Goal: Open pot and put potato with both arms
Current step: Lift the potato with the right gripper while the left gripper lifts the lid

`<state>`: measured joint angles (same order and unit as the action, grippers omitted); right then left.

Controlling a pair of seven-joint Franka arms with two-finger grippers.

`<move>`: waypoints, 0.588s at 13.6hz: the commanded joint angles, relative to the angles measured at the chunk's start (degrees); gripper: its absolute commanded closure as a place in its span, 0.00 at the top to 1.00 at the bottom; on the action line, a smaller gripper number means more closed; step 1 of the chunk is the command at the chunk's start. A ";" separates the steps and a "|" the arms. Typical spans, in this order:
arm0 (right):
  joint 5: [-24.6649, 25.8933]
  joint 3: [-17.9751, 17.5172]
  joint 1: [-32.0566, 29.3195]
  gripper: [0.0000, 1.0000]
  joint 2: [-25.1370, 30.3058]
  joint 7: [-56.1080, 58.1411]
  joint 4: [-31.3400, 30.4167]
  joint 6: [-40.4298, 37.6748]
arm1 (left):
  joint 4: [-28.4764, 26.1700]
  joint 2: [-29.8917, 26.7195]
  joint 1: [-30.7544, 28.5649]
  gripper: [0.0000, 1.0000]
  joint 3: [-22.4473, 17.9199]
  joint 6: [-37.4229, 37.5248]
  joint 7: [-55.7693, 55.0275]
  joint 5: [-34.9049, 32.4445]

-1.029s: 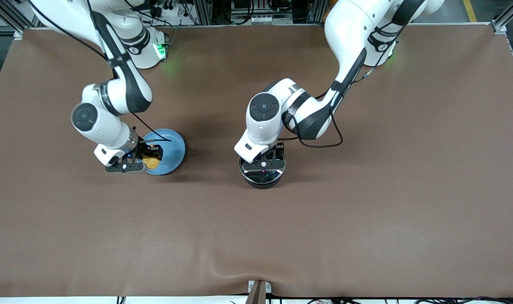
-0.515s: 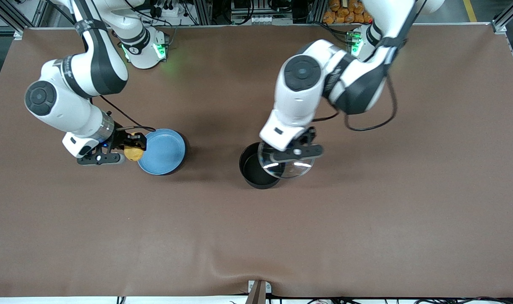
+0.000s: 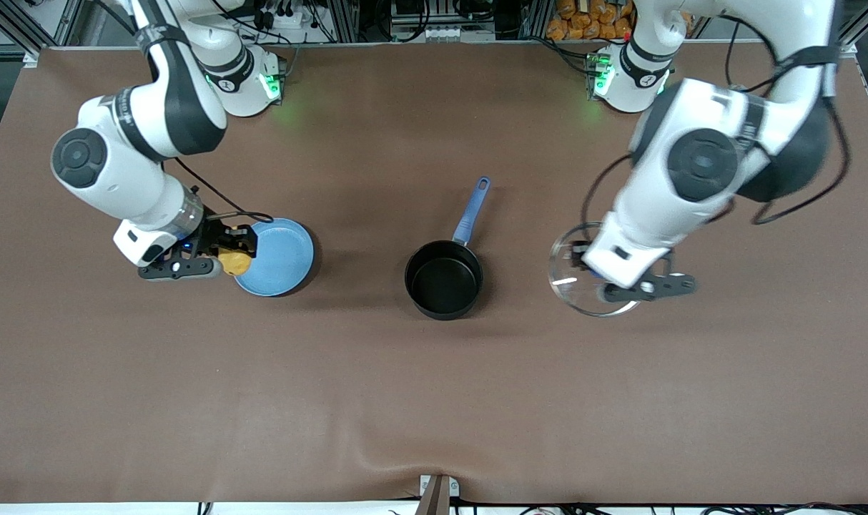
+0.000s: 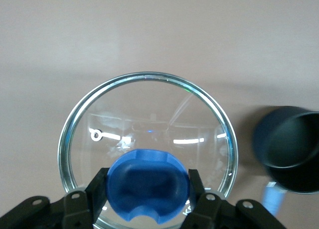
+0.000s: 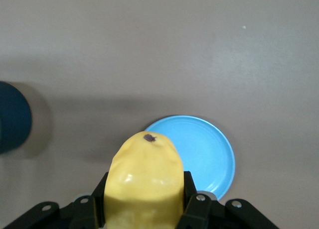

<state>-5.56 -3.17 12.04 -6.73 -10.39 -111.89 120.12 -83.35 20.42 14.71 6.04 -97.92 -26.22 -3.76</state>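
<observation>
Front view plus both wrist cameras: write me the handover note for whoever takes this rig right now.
Left gripper: shut on the blue knob of the round glass lid with a metal rim, held in the air over bare table toward the left arm's end, beside the pot.
Right gripper: shut on the lumpy yellow-orange potato, held at the edge of the flat light-blue plate.
Small black saucepan with a long blue handle: mid-table, uncovered, nothing inside.
Done: lid off, potato picked up.
Left: carry the potato over the pot's mouth and release it; the lid is probably to be set down.
</observation>
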 commanded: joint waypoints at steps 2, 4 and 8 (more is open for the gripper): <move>1.60 1.58 7.18 0.01 -4.68 -8.49 7.46 -0.94 | -8.21 -3.01 -6.77 0.00 0.73 -3.84 1.87 -0.55; 1.60 3.51 12.98 0.01 -8.63 -14.27 12.37 -0.94 | -12.78 -2.75 -10.29 0.00 0.73 -10.24 4.41 -0.55; 1.60 7.98 25.01 0.01 -18.47 -26.06 23.27 -0.59 | -24.13 -1.61 -13.83 0.00 0.64 -27.13 7.93 -0.64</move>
<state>-5.03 0.92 30.82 -18.76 -31.16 -96.42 120.45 -102.33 20.22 1.63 6.08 -119.65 -19.33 -3.76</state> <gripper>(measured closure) 0.414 0.326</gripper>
